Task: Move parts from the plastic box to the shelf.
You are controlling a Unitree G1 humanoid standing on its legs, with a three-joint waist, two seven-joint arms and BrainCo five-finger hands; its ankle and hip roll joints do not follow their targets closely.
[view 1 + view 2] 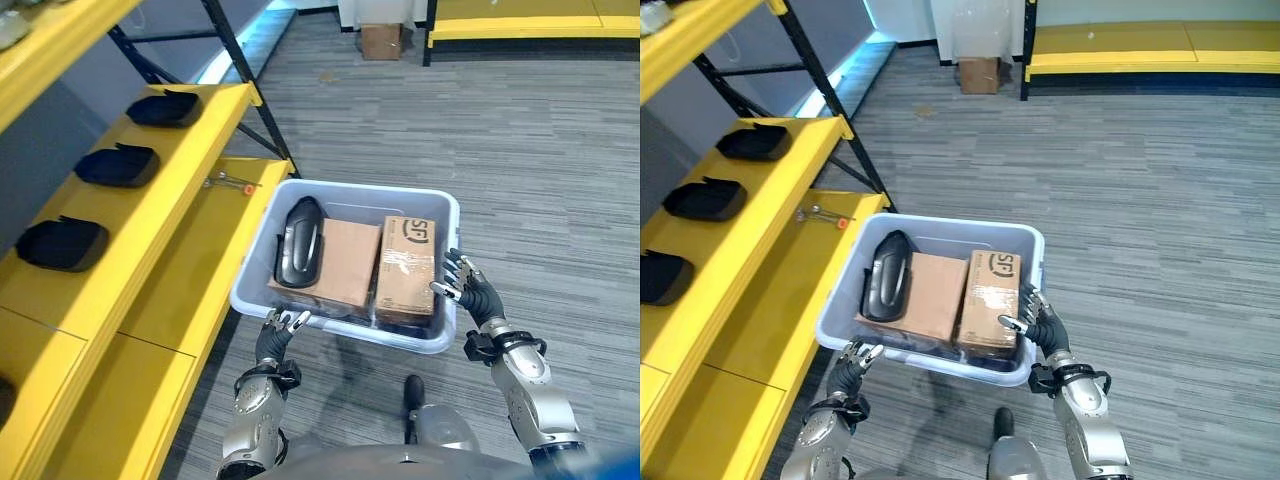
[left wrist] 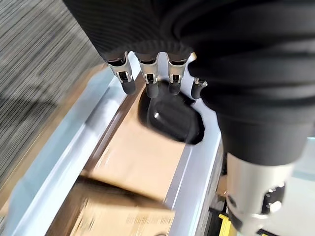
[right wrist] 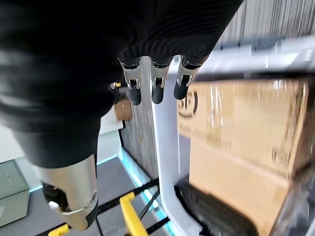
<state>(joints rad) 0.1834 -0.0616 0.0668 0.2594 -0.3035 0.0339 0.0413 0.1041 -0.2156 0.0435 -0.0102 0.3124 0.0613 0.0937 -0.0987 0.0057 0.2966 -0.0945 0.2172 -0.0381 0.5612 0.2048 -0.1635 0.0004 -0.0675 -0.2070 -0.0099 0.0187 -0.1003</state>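
Holding both open hands above the pale grey-blue plastic box (image 1: 437, 205) on the floor, just beside the lower level of the yellow metal shelf (image 1: 165, 270) on the robot's left. Left hand (image 1: 278, 332) above the near left rim, fingers fairly straight and clear of it, curled round nothing. Right hand (image 1: 466, 283) open by the right rim, fingers straight, likewise neither pressing nor pinching.

Inside the box: a black, rounded, moulded part (image 1: 300, 241) lying on top of a flat brown cardboard carton (image 1: 340, 262), with a second taped brown cardboard carton (image 1: 408, 266) packed alongside towards the right wall.

Judging the black part as rigid plastic, light, glossy and hence probably slippery; no sign of fragility. Best taken across its narrow waist, thumb on one flank and fingers on the other, since the domed top offers little purchase. Long axis running from the near edge of the box to the far edge, roughly parallel to the cartons' long sides, the narrower end towards the far wall.

Cartons likely stiff and somewhat heavier, the contents unknown; gripped best across the short sides, the tape on the right one being slick.

Resting already on the upper yellow level: at least four similar black parts (image 1: 117, 165), spaced apart in a row. Lying on the lower level near the box: a small metal wrench (image 1: 230, 181).
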